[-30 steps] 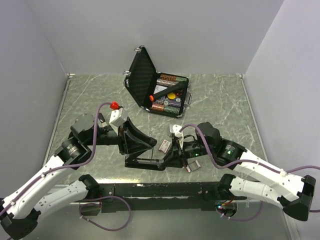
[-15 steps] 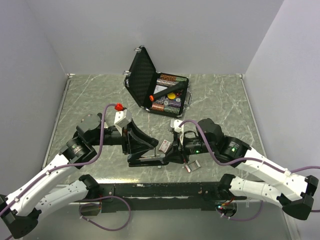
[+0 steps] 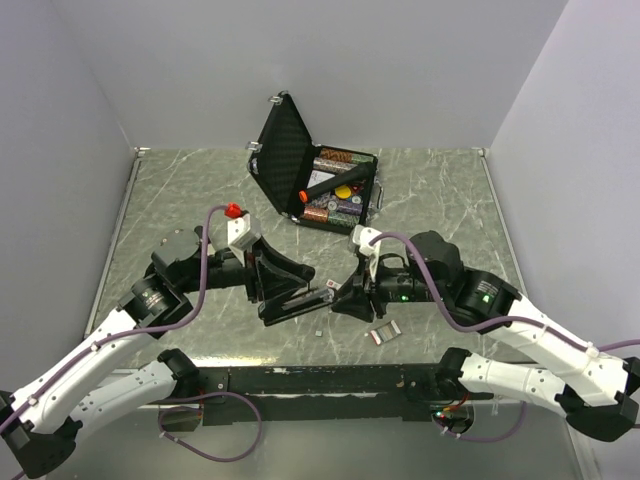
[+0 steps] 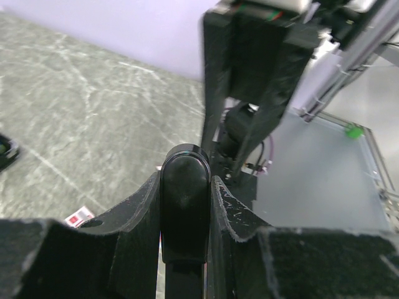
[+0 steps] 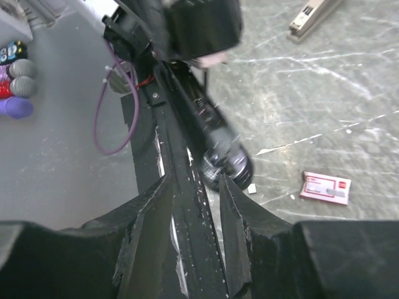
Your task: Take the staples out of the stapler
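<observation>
The black stapler [image 3: 296, 302] hangs slanted high above the table between my two grippers. My left gripper [image 3: 272, 290] is shut on its rounded black end [image 4: 184, 199]. In the right wrist view the stapler [image 5: 209, 134] points at me, and its shiny tip ends just past my right gripper [image 5: 194, 190]. My right gripper [image 3: 345, 298] is open, with its jaws apart and nothing between them but the table's black front rail [image 5: 190, 255] below. Two short silvery staple strips [image 3: 383, 333] lie on the table under my right arm.
A small white and red box [image 5: 325, 187] lies beside the stapler [image 3: 326, 288]. A tiny white chip [image 3: 316, 331] lies near it. An open black foam-lined case [image 3: 318, 180] with items stands at the back. A silvery-brown strip-shaped piece [image 5: 313, 16] lies farther left.
The stapler is still up off the table, and its spread halves have closed toward each other in my left gripper. My right arm has drawn back to the right, off the stapler.
</observation>
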`<action>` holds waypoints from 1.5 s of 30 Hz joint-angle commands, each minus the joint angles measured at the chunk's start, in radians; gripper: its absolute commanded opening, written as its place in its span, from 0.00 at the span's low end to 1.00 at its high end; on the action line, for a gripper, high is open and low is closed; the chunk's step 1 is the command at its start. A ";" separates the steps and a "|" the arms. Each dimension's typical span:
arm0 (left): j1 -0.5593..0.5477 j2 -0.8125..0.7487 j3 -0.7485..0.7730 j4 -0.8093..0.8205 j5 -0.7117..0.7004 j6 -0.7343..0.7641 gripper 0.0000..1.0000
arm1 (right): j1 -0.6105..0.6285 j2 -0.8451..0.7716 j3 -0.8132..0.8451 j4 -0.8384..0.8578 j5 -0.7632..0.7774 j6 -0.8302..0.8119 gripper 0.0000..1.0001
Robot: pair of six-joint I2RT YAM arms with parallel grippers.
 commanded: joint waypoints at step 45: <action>-0.006 -0.008 -0.038 0.232 -0.448 -0.190 0.01 | 0.008 0.226 -0.073 0.335 0.322 0.149 0.00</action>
